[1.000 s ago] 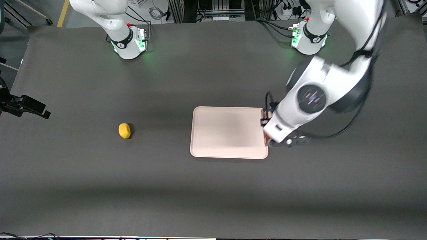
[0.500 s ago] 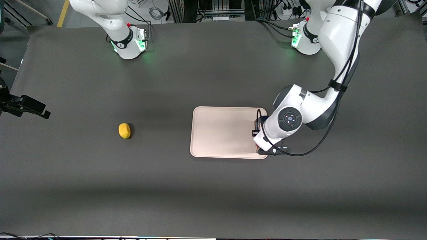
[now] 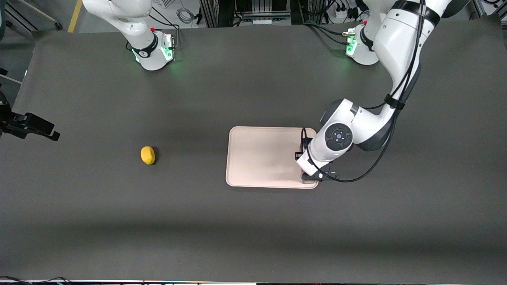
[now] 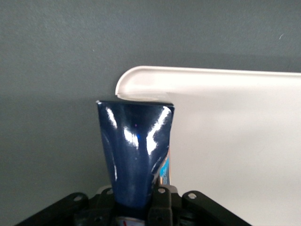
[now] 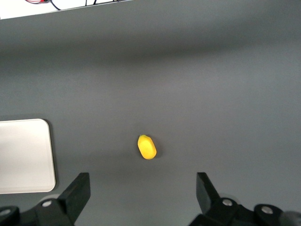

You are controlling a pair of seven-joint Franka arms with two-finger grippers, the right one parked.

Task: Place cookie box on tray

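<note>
- Gripper [image 4: 136, 207]: over the tray's corner nearest the front camera at the working arm's end; jaws clamped on cookie box.
- Cookie box [image 4: 135, 150]: held over that corner.
- Tray [image 3: 261, 158]: flat on desk [image 3: 253, 237].
- Yellow lump [image 3: 147, 154]: toward the parked arm's end.

The dark grey table [image 3: 253, 221] carried a pale tray [image 3: 261, 158], which lay directly under the claw [image 4: 136, 207] at its working-arm end. A small yellow lump [image 3: 147, 155] rested on the table well apart from the claw, toward the parked arm's end.
</note>
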